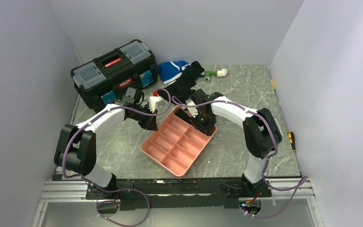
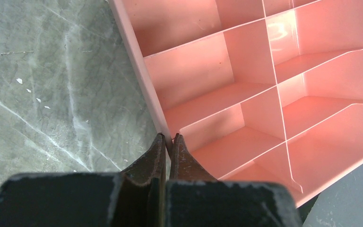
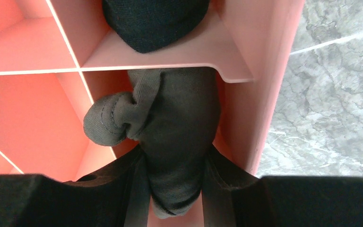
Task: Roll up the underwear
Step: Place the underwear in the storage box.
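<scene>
The underwear (image 3: 179, 118) is a dark grey roll with a knot-like fold sticking out to its left. It lies in a compartment along the right wall of the pink tray (image 3: 246, 123). My right gripper (image 3: 175, 151) is shut on the roll, one finger pressing each side. In the top view, that gripper (image 1: 201, 124) reaches down into the tray's far right part and hides the roll. My left gripper (image 2: 168, 138) is shut, and the tray's left wall (image 2: 137, 61) runs between its fingertips. It sits at the far left side of the tray (image 1: 170, 161), and the left gripper (image 1: 152, 124) is low there.
Another dark rolled garment (image 3: 151, 23) fills the compartment beyond the divider. A black toolbox (image 1: 113, 71) stands at the back left. Beside it lie a blue-and-white garment (image 1: 172, 71), a black garment (image 1: 186, 82) and a green-and-white part (image 1: 216, 73). A white bottle with a red cap (image 1: 155, 99) stands near the left arm.
</scene>
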